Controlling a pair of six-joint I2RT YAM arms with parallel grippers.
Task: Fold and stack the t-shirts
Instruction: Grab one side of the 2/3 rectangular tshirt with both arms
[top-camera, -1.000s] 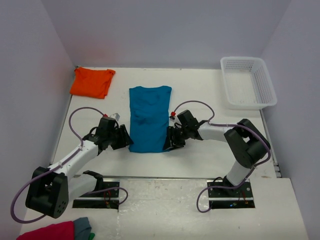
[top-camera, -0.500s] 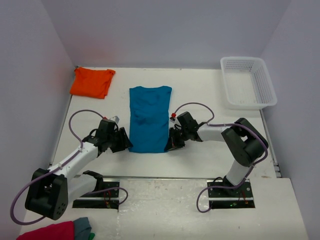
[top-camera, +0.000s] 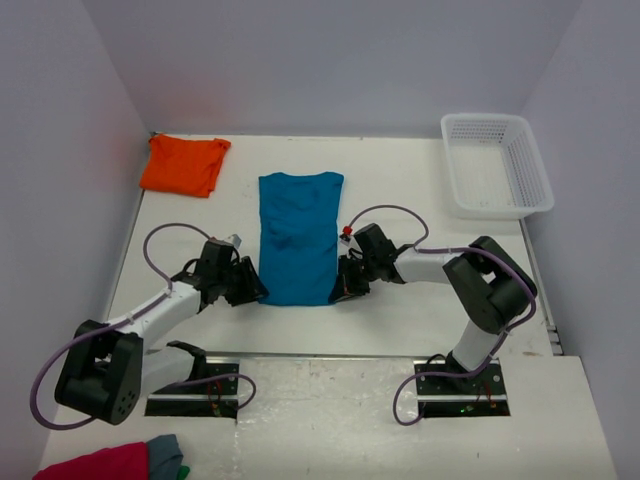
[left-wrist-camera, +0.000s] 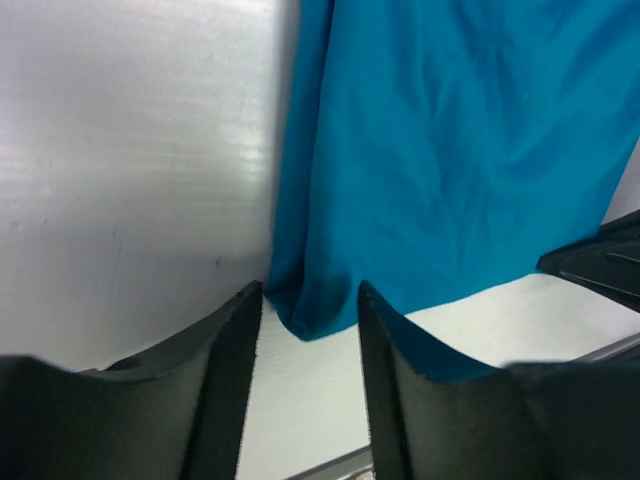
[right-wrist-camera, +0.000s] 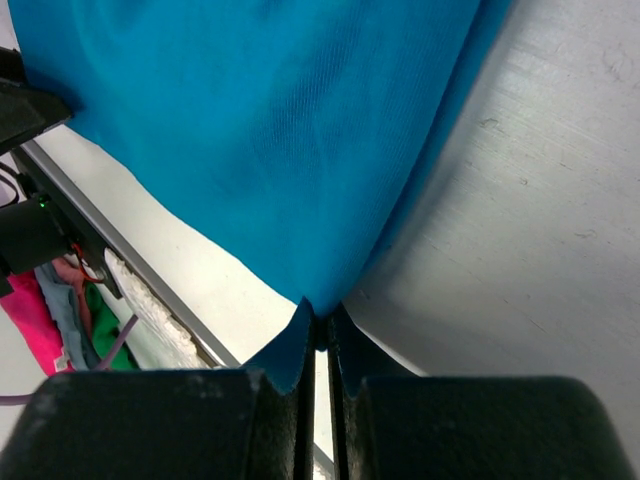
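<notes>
Teal-blue cotton tee (top-camera: 298, 240) looked half-folded (bright orange cotton tee (top-camera: 183, 165) far-left, unstacked); right gripper (right-wrist-camera: 315, 325) pinched teal's near corner, left gripper (left-wrist-camera: 308, 300) was closing around the other.

A white table shut in by three pale walls.

A flat white table (top-camera: 410, 190) is seen from above, and it is closed in by a back wall (top-camera: 330, 60), a left wall (top-camera: 60, 180) and a right wall (top-camera: 600, 120). All three walls are painted a plain, pale purple-grey, and the table's edges are met by them. A soft, even light is spread over everything, so only faint shadows are cast. A weak reddish glow can be seen low on the back wall, toward the left. Along the near side a white board (top-camera: 320, 420) is laid across. Up close, small scratches and a dull shine are seen on the table top.
</notes>
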